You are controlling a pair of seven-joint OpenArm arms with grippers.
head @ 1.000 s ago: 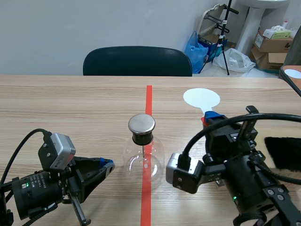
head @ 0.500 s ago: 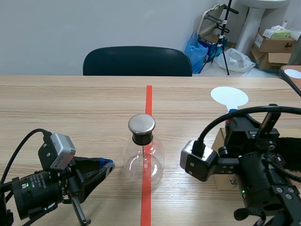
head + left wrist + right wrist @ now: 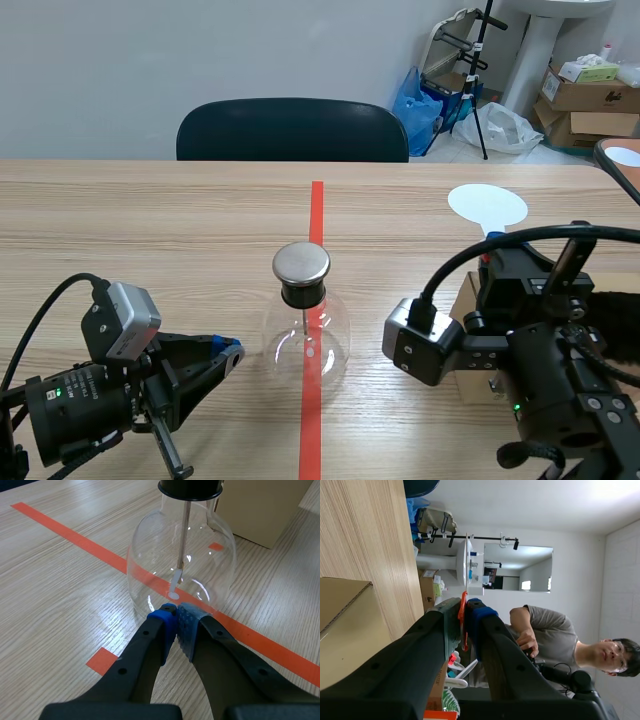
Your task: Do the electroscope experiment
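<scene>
The electroscope, a round glass flask (image 3: 306, 338) with a black stopper and a metal cap (image 3: 301, 262), stands on the red tape line at the table's middle. In the left wrist view the flask (image 3: 150, 565) is just ahead of my left gripper (image 3: 176, 611), which is shut on nothing, its tips close to the glass. My left gripper (image 3: 232, 350) lies low, left of the flask. My right gripper (image 3: 490, 245) is shut on the orange handle (image 3: 463, 617) of a paddle with a white disc (image 3: 487, 205), held up to the right of the flask and apart from it.
A cardboard box (image 3: 468, 325) sits under the right arm, also the box (image 3: 265, 510) beyond the flask. A black cloth (image 3: 610, 320) lies at the far right. A dark chair (image 3: 292, 130) stands behind the table. A person (image 3: 545, 635) appears in the right wrist view.
A second ago the white disc was nearer the flask; my right arm carried it to the right. It has kept still for the last half second. The left arm has not moved.
</scene>
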